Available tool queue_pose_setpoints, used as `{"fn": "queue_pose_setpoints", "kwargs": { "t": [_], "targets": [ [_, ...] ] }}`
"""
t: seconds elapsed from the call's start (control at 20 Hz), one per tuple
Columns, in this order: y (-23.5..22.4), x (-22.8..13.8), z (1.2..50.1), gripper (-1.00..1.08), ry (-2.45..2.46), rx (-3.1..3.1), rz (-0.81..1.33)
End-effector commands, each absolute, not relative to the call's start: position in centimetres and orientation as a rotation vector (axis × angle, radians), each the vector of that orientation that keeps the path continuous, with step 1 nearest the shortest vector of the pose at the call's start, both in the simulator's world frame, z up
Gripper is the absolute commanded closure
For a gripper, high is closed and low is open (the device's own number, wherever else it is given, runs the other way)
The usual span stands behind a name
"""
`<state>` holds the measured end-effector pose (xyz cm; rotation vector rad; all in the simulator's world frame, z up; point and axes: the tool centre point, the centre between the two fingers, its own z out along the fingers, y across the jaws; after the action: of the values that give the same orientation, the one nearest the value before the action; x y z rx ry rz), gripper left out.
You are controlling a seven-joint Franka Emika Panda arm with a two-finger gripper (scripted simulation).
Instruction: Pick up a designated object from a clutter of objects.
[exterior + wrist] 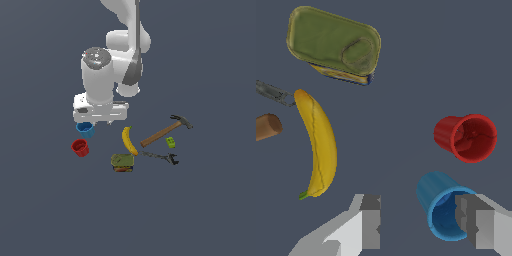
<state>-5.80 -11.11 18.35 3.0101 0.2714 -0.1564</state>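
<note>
While upright on the grey tabletop (210,210), blue cup (445,210): open mouth up, axis vertical, sides slightly tapered; it sits under the hand, next to the red cup.
Hand (423,225): fingers spread wide; one finger (478,225) overlaps the blue cup's rim, the other stands clear on bare tabletop.
Red cup (466,137): same round, smooth form, just beside the blue one, apart.
Banana (318,145): yellow, curved, long axis running toward the can.
Can (333,45): green-brown, rounded-rectangular.
Hammer (165,131): wooden handle, dark head.
Open room: bare tabletop toward the exterior view's left.
</note>
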Motion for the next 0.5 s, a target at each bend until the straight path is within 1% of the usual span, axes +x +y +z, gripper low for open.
{"fn": "queue_pose_setpoints", "kwargs": {
  "t": [0.0,0.2,0.45],
  "targets": [
    [-13.3,-7.5,16.1,-0.20,0.345,2.986,-0.177],
    [-15.9,-10.1,13.3,-0.20,0.450,2.957,-0.206],
    [-17.8,-12.7,10.9,-0.20,0.550,2.935,-0.232]
  ]
}}
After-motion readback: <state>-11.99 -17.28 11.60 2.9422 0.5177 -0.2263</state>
